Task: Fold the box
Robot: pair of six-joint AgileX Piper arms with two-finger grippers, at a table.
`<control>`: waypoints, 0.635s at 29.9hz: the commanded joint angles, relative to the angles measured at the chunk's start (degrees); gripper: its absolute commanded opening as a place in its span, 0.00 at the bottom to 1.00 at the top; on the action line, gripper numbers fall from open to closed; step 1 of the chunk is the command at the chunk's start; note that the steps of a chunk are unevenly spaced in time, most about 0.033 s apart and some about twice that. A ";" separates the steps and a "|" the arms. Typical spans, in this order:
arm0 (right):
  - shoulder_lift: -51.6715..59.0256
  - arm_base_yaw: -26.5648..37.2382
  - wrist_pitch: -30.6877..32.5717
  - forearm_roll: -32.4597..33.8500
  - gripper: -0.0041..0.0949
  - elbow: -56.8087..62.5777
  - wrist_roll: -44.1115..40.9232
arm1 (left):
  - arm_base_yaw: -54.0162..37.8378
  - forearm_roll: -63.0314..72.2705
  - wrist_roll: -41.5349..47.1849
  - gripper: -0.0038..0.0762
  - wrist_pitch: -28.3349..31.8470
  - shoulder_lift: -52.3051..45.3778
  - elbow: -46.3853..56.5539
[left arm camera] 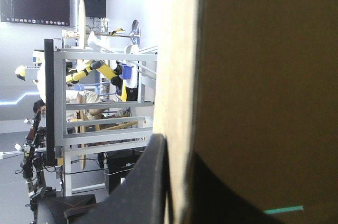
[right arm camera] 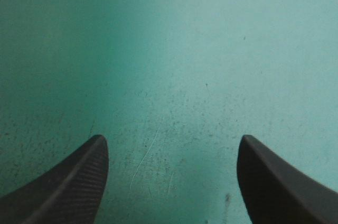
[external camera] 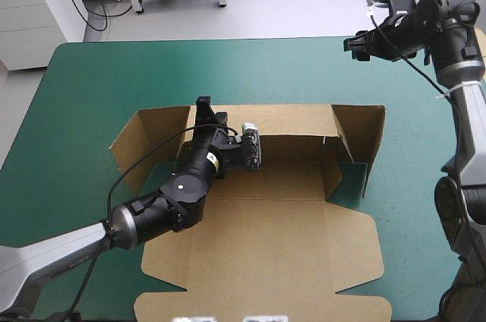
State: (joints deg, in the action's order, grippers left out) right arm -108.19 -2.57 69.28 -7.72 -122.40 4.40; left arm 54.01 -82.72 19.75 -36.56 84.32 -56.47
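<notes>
I read the left gripper point(external camera: 203, 108) clamped on the raised far wall of the box point(external camera: 288, 216), which lies mid-table with that wall running parallel to the far edge, and the right gripper point(right arm camera: 171, 139) released over bare teal-green cover point(external camera: 91, 86), well apart beyond the box's far right corner

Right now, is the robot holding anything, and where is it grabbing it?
The left fingers pinch the box by the top edge of its far wall. The right fingers are open over the table, holding nothing.
</notes>
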 commanded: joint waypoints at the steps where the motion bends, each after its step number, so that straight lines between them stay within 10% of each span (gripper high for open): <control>1: 0.65 0.51 -2.26 -1.54 0.68 -1.33 -0.79 | 0.51 0.44 1.68 0.04 0.17 -1.53 -0.58; 19: 8.13 0.51 -2.26 -2.79 0.68 17.83 4.30 | 0.51 0.67 1.68 0.04 0.17 -1.53 -0.58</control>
State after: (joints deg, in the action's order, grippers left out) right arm -105.88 -2.57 68.81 -9.86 -105.20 7.00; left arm 54.01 -83.17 20.17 -36.56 84.32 -56.39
